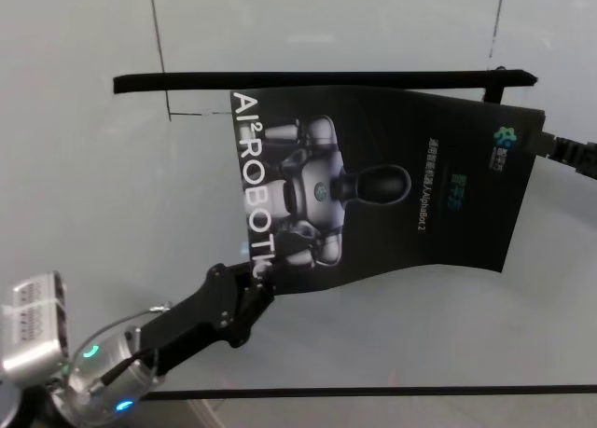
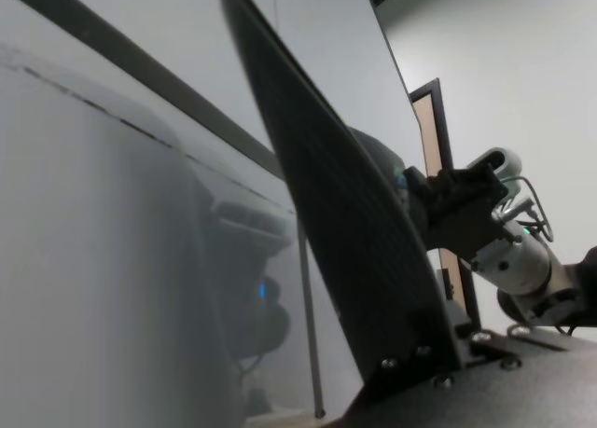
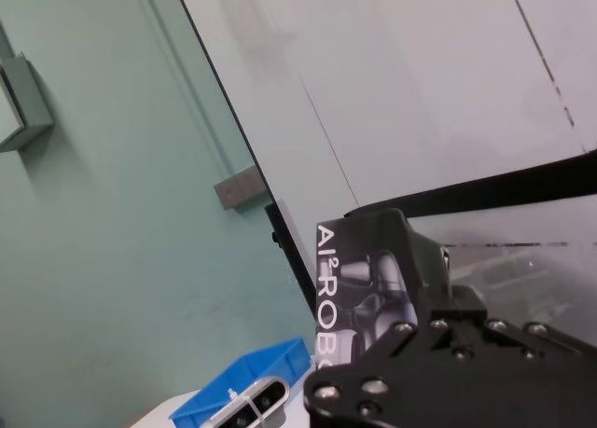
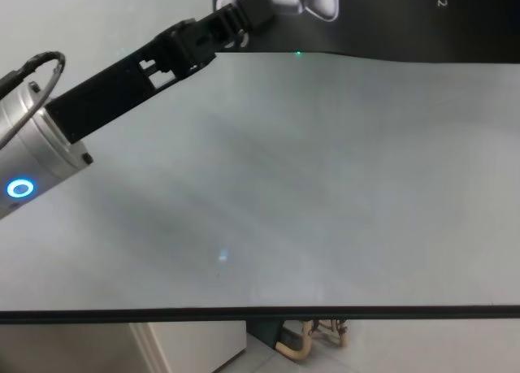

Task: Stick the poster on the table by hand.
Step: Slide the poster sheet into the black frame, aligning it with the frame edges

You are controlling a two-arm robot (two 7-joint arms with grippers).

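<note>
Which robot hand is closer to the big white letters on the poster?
Left. The left gripper pinches the poster at the near corner, right by the letters. The right gripper holds the opposite far corner, away from them.

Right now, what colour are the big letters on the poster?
White, on the black poster; the head view shows them best.
</note>
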